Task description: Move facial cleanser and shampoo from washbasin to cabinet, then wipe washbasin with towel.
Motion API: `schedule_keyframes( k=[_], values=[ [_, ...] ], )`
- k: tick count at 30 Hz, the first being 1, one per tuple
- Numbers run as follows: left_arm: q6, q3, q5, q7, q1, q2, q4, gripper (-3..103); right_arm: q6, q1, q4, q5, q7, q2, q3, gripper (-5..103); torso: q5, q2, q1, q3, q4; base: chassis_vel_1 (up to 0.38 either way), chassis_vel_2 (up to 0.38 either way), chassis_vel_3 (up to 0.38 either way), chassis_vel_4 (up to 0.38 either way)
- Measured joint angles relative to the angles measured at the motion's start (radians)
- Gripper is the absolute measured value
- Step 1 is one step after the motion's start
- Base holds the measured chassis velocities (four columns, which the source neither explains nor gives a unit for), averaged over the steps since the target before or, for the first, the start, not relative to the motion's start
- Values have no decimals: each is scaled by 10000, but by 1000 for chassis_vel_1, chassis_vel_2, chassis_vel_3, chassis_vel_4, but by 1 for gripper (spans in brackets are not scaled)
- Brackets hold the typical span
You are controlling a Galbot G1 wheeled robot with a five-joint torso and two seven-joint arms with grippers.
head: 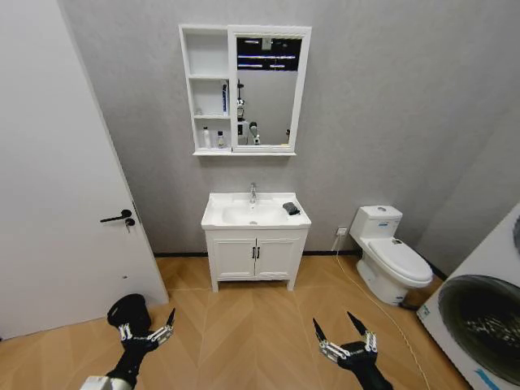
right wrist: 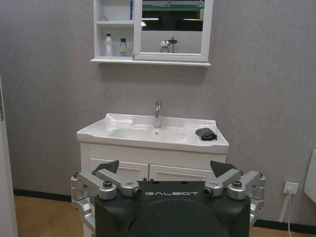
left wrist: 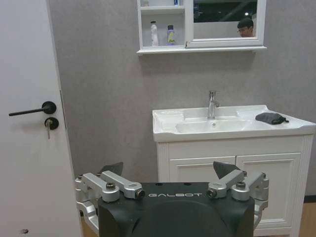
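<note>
At the bottom of the head view, the left gripper (head: 148, 333) and right gripper (head: 348, 335) hang over the wood floor, both with fingers spread and empty. Mid-frame, the towel (head: 291, 209) lies on the right of the washbasin (head: 224, 218). Above it, two bottles (head: 212, 138) stand on the bottom shelf of the cabinet (head: 208, 54).
</note>
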Motion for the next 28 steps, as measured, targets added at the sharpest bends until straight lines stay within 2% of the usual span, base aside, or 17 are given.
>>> schedule_keyframes(
  k=[11,28],
  values=[
    [0,3,0,0,4,-1,0,100,0,-4,0,0,1,0,3,100,7,5,-13,-3,-2,-72,-118,71,89],
    [0,0,0,0,4,-1,0,100,0,-3,0,0,0,0,-1,100,4,5,-11,-3,0,2,3,-1,-1]
  ],
)
